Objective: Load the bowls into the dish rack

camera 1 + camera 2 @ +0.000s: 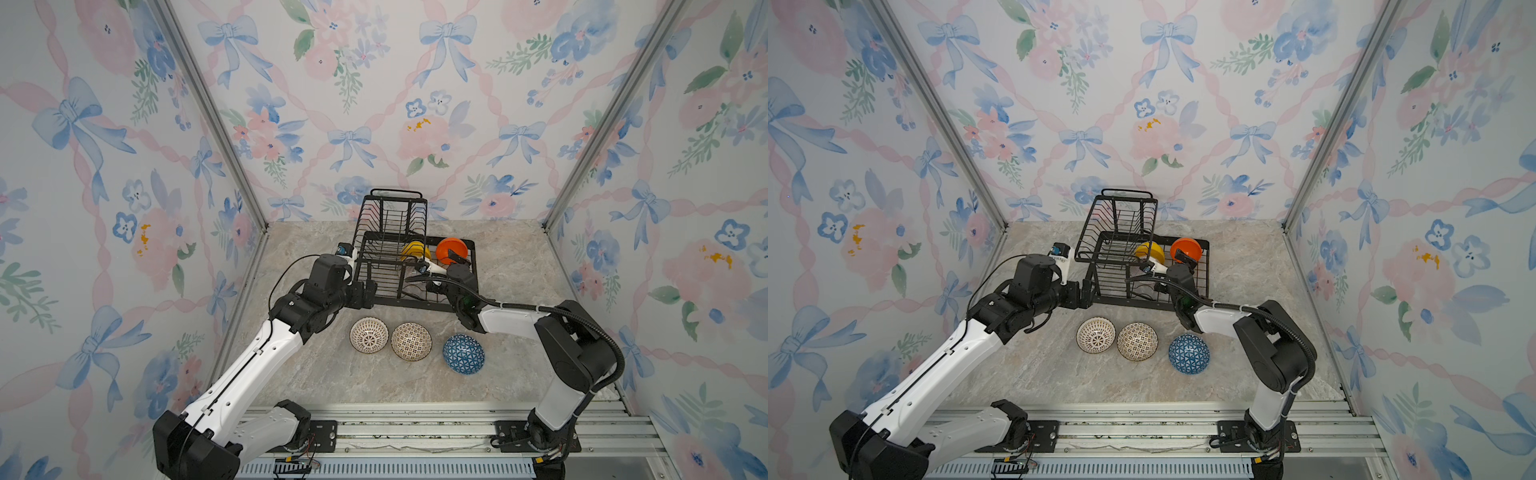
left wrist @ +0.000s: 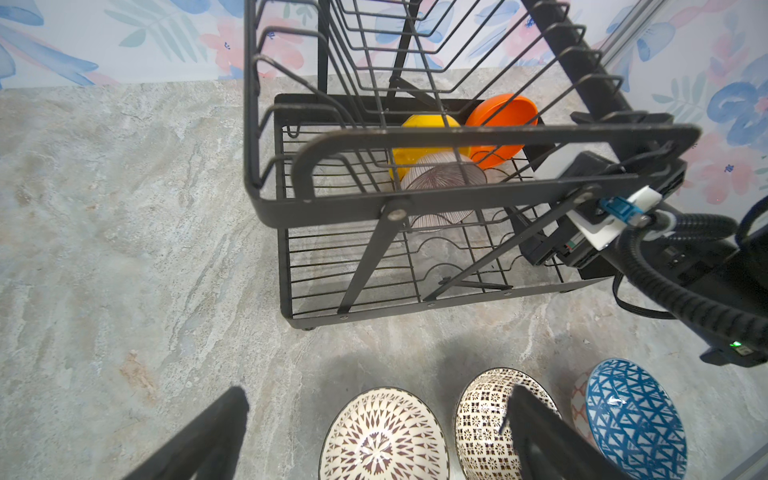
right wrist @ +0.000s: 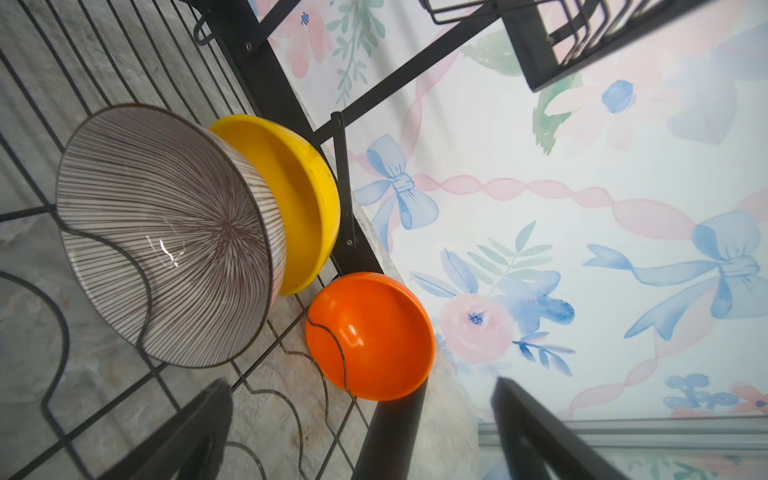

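The black wire dish rack (image 1: 415, 305) stands at the back of the table. In its lower tray lean a yellow bowl (image 1: 415, 250), an orange bowl (image 1: 451, 248) and a pink-striped bowl (image 3: 166, 232), the striped one against the yellow one. My right gripper (image 3: 359, 384) is open inside the tray, just short of the orange bowl and holding nothing. On the table in front lie a lattice bowl (image 1: 369, 335), a mosaic bowl (image 1: 411, 341) and a blue bowl (image 1: 463, 354). Open and empty, my left gripper (image 2: 376, 392) hovers at the rack's front left corner, above the lattice bowl.
The rack's raised upper basket (image 1: 392, 216) with its handle overhangs the left part of the tray. A black rim bar of the rack (image 3: 390, 436) runs between my right fingers. Floral walls close in the marble table (image 1: 316, 374) on three sides.
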You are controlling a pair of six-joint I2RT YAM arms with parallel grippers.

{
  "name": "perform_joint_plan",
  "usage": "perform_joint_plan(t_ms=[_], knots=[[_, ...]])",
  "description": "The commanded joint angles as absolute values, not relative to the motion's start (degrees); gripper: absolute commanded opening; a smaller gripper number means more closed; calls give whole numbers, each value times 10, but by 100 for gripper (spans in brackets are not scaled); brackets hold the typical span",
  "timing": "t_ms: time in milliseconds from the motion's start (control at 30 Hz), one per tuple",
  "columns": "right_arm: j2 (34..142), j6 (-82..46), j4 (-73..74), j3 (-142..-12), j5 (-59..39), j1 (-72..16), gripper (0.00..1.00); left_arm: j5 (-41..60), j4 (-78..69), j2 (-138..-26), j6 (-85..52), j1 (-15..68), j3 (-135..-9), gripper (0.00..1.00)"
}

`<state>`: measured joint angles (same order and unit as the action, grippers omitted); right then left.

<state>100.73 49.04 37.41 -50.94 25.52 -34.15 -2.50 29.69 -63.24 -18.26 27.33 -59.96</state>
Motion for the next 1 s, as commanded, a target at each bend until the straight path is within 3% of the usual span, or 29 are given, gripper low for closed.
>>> perform_joint_plan(t_ms=[0,333,533,967], knots=[[989,492,376,-499,281,-340,99,-26,294,-614,-184,268,-587,98],[951,517,374,-459,298,-345,97,-25,294,-578,-199,260,-541,98],[870,510,340,-421,309,-356,97,-18,294,-557,-219,260,-509,98],[683,282,2,-479,278,-380,97,-36,293,-522,-261,260,-405,98]])
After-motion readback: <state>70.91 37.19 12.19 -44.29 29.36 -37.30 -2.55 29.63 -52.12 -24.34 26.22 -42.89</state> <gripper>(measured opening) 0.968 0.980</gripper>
